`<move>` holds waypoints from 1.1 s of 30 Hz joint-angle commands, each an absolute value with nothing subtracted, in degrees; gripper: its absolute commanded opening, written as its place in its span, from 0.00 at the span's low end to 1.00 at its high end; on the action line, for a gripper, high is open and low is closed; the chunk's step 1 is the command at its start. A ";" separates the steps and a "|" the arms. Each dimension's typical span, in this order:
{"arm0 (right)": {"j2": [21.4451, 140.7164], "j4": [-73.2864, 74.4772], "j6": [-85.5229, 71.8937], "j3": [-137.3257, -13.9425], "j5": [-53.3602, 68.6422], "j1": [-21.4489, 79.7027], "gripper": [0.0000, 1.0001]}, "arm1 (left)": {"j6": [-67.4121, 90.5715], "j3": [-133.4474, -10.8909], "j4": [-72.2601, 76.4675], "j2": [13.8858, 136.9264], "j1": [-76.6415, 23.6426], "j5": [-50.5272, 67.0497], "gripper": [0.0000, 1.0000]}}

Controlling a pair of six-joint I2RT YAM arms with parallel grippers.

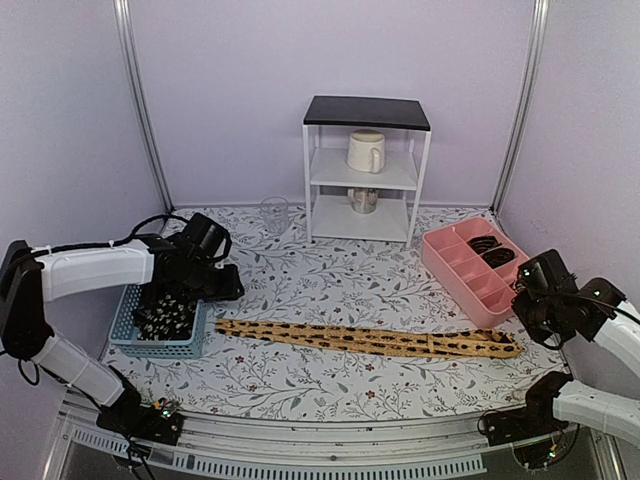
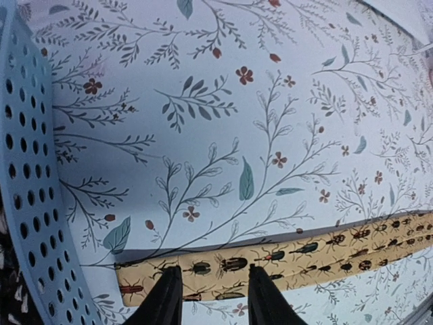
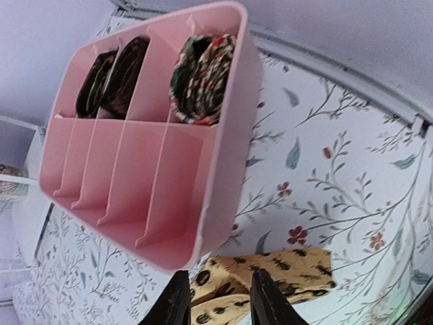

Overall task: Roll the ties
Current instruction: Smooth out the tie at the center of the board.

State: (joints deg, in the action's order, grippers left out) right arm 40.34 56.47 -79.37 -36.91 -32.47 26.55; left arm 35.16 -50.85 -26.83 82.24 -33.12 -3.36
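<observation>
Floral-printed cloth covers the surface, which is enclosed by pale lilac walls.

1. Left end effector: the two dark fingers stand apart, and nothing is clamped between them. The narrow end of the tan-orange tie lies flat on the surface directly beneath the gap. In the left wrist view the tie shows a dark insect-shaped print.

2. Right end effector: its fingers are likewise apart and grip nothing. The wide end of the same tie lies below them, with its tip folded over at an angle.

3. Tie position: in the top view it lies unrolled at full length across the near middle of the surface. It runs from the 9 o'clock side to the 3 o'clock side, with one end effector above each end.

4. Blue mesh basket: it stands at 9 o'clock, just beside the tie's narrow end, and holds black speckled ties.

5. Pink divided tray: it stands at 2 o'clock, near the wide end. Its far compartments hold rolled ties, one floral and two dark. The near compartments in view show only bare plastic.

6. White shelf unit: it stands at 12 o'clock and carries a cream mug above a metal tin. A clear glass stands at 11 o'clock.
</observation>
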 commanded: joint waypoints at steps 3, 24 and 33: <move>43.95 48.58 -73.69 -35.54 -15.53 26.35 0.23 | 33.37 -54.88 -26.28 81.47 -35.32 -1.77 0.35; 54.69 41.87 -76.05 -28.10 -22.98 26.30 0.00 | 32.61 -54.48 -25.18 82.72 -36.27 -1.30 0.35; 61.07 28.29 -65.98 -26.19 -22.01 16.11 0.00 | 32.35 -55.12 -25.85 83.11 -36.39 -2.03 0.35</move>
